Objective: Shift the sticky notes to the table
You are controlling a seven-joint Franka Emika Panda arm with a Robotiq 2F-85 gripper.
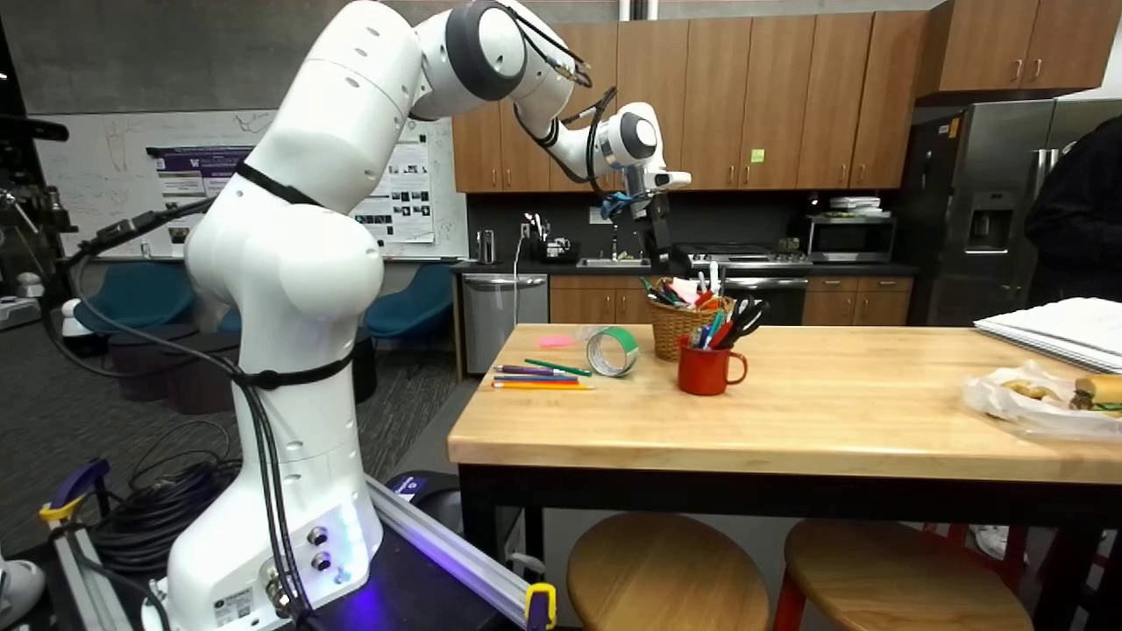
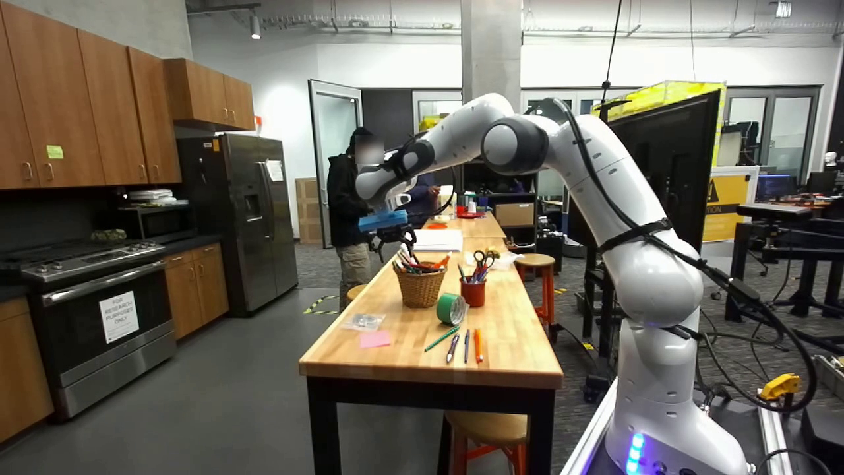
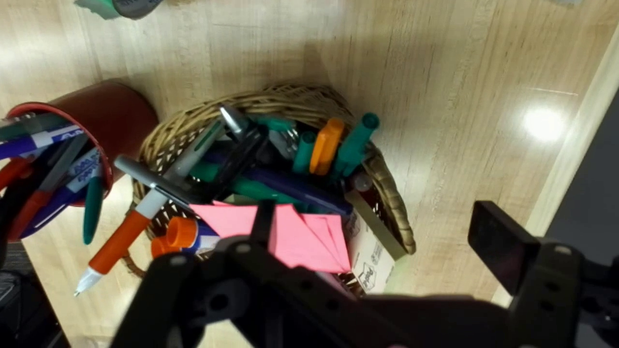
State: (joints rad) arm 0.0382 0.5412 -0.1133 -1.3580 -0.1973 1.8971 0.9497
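In the wrist view, the pink sticky notes [image 3: 312,249] are low in the middle of the frame, inside the wicker basket [image 3: 394,208], on top of the pens along its lower side in the picture. They are a plain bright pink: a few square-cornered sheets fanned at different angles, with a point sticking out to the left and edges overlapping in steps to the right. A dark finger [image 3: 262,222] of the claw [image 3: 377,222] crosses in front and hides part of them; whether it touches them, I cannot tell. Just beside their right edge, a pale pack [image 3: 368,258] with "Post" legible on its face leans along the basket's side.

The claw is released, its fingers spread wide; the far finger is at the right of the frame, over the table [image 3: 459,96].

Further up in the basket are a purple pen [image 3: 295,186], an orange highlighter [image 3: 326,147] and green markers [image 3: 357,140]. A white-and-orange pen [image 3: 121,241] pokes out toward the lower left, and a red mug [image 3: 113,118] holds more pens at the left edge.

In both exterior views the basket stands on the table near the mug and a roll of green tape [image 2: 448,309]. A pink slip [image 2: 374,339] lies flat in the lower middle of an exterior view, near a clear packet [image 2: 364,322].
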